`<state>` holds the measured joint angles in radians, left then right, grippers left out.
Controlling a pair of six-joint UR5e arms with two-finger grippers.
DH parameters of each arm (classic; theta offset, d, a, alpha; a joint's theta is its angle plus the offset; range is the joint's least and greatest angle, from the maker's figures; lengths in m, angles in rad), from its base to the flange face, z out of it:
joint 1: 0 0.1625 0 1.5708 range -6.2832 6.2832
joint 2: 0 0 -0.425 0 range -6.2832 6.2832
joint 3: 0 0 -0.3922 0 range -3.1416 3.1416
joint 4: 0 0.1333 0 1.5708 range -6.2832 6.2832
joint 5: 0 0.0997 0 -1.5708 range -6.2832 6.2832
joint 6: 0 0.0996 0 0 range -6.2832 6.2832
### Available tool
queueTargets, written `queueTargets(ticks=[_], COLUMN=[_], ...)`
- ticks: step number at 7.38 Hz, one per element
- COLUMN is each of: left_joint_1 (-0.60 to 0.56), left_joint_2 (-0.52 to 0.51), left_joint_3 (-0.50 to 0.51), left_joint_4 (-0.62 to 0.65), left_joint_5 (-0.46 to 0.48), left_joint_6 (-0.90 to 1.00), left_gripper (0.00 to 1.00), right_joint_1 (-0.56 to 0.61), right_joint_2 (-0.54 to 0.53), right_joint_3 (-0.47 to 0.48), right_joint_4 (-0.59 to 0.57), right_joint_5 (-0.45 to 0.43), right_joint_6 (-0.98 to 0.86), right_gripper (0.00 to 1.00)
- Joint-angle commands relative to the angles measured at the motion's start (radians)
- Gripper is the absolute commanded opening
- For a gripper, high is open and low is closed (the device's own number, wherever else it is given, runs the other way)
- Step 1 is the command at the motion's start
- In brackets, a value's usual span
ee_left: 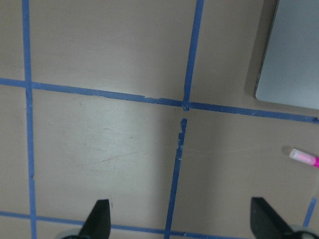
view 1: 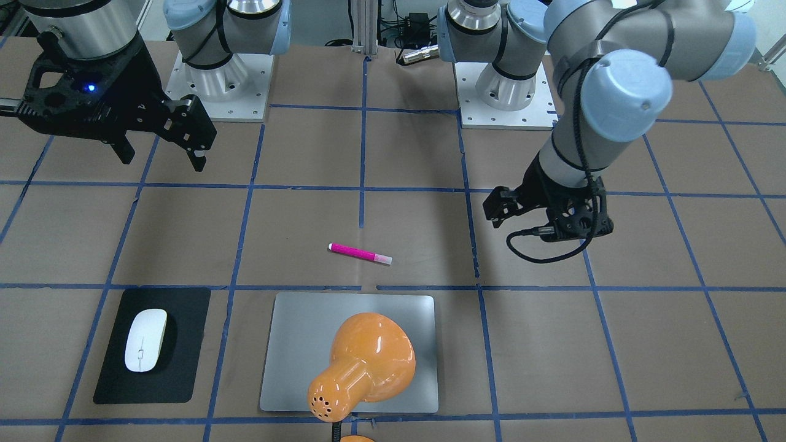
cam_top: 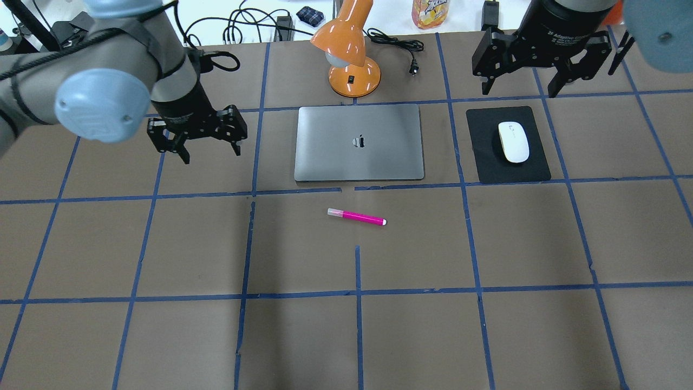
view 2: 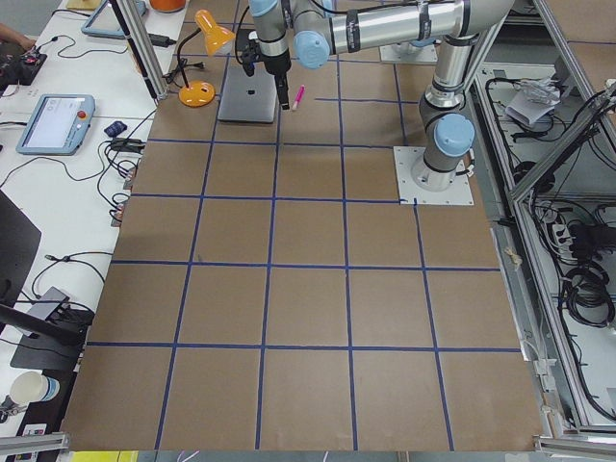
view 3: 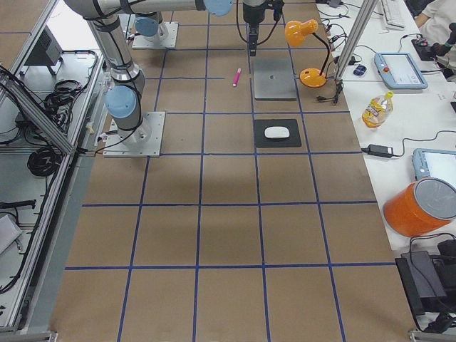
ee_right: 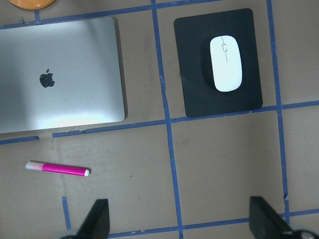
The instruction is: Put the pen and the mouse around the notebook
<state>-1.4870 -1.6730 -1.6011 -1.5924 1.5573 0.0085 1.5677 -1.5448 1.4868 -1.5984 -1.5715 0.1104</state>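
Hidden: orange desk lamp (view 1: 368, 362) head masks part of notebook (cam_top: 379, 162) in the front-facing view.
Pen (cam_top: 356, 216): loose on tabletop (cam_top: 487, 336), just off notebook's robot-side edge.
Mouse (cam_top: 513, 141): on black mat (cam_top: 482, 162), toward tabletop's operator-side edge.
Left end effector (cam_top: 211, 156): released, empty.
Right end effector (cam_top: 518, 89): released, empty.

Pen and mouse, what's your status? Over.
Left gripper, right gripper open, empty. Pen on table near notebook. Mouse on black mat. Nothing blocking.

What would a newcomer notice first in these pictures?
The orange desk lamp stands out most, just beyond the silver notebook as seen from the robot. A magenta pen lies alone on the robot's side of the notebook, and a white mouse rests on a black mat at the notebook's right.
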Motion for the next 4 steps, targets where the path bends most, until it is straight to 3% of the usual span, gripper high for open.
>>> queueTargets(ticks=[1,4], left_joint_1=[0.024,0.011], left_joint_2=[0.105,0.15], left_joint_3=[0.017,-0.002], left_joint_4=[-0.109,-0.1], left_joint_5=[-0.008,-0.006], left_joint_6=[0.051,0.021], left_gripper=[1.0,1.0], right_joint_1=[0.0,0.0], right_joint_2=[0.0,0.0], right_joint_3=[0.001,0.001], right_joint_4=[0.0,0.0], right_joint_5=[0.001,0.001], right_joint_6=[0.0,0.0], right_gripper=[1.0,1.0])
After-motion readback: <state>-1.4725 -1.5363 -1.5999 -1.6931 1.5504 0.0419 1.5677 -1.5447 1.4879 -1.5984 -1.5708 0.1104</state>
